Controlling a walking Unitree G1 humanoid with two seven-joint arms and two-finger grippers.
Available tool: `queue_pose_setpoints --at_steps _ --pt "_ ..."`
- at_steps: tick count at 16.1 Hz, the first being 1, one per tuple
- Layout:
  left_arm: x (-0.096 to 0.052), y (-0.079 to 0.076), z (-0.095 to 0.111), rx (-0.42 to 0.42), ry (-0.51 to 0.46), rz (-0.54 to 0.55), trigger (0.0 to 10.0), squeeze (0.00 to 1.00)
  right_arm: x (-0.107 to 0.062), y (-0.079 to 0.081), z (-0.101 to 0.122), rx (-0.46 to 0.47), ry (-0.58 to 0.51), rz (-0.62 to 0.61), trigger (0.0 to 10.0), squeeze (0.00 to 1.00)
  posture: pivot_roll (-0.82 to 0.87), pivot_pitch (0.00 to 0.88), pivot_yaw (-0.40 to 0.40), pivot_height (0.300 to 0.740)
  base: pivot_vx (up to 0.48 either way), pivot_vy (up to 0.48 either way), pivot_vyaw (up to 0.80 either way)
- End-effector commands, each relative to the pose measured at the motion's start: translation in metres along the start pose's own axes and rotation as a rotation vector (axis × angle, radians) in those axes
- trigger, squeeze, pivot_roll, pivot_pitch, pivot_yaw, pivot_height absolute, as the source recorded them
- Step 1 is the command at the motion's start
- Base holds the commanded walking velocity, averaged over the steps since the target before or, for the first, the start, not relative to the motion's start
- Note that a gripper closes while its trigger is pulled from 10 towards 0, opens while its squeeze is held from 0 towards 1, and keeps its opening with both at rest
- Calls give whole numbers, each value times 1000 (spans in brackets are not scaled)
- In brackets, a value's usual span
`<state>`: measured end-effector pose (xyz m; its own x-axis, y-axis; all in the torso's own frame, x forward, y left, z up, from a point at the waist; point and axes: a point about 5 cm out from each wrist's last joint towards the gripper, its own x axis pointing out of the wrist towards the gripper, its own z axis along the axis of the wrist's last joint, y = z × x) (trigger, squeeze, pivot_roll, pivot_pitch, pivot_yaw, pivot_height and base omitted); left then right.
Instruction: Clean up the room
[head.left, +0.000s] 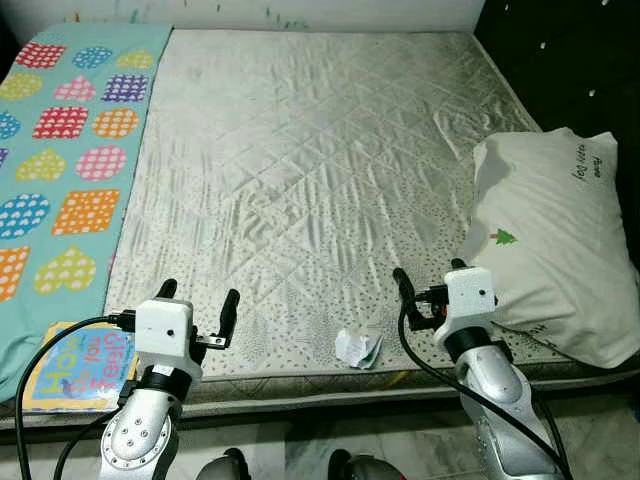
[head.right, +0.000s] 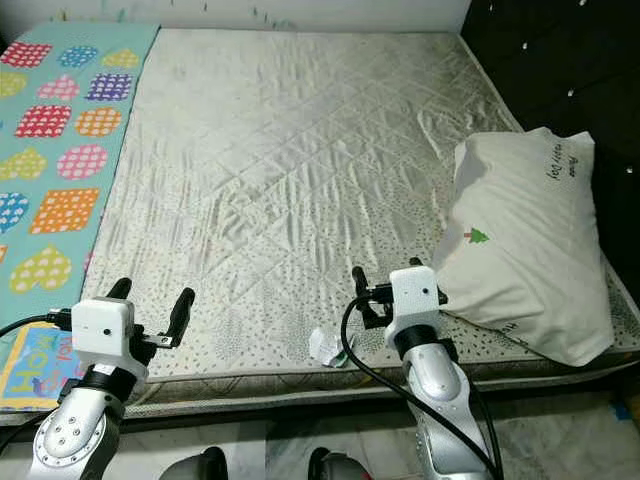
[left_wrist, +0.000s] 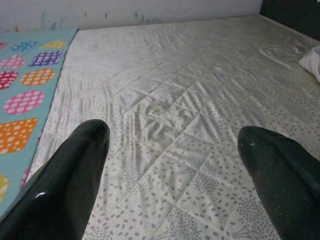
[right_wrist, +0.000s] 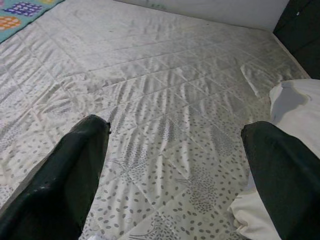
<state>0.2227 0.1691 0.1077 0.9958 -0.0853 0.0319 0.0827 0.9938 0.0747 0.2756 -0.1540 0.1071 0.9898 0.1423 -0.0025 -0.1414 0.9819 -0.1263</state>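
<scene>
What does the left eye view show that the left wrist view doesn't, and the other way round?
The left eye view alone takes in the crumpled wrapper near the mattress's front edge, the book at the blanket's near corner, the whole pillow and the right end effector, open beside that pillow. The left wrist view alone gives a close look along the left end effector's black fingers, spread wide with nothing between them. Both share the quilted mattress, the patterned blanket and the left end effector.
</scene>
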Motion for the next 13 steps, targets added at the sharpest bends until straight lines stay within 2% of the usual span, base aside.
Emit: queue_pose_setpoints --at_steps 1,6,13 --pt "-2 1 2 1 1 7 10000 0 -1 1 2 -4 -2 18 10000 0 26 234 -50 740 0 0 0" --pt "-1 1 3 -5 3 14 10000 0 -1 3 2 -9 0 49 10000 0 24 239 -54 740 0 0 0" --pt "1 1 2 -5 4 12 10000 0 0 6 2 -8 3 71 10000 0 25 235 -56 655 0 0 0"
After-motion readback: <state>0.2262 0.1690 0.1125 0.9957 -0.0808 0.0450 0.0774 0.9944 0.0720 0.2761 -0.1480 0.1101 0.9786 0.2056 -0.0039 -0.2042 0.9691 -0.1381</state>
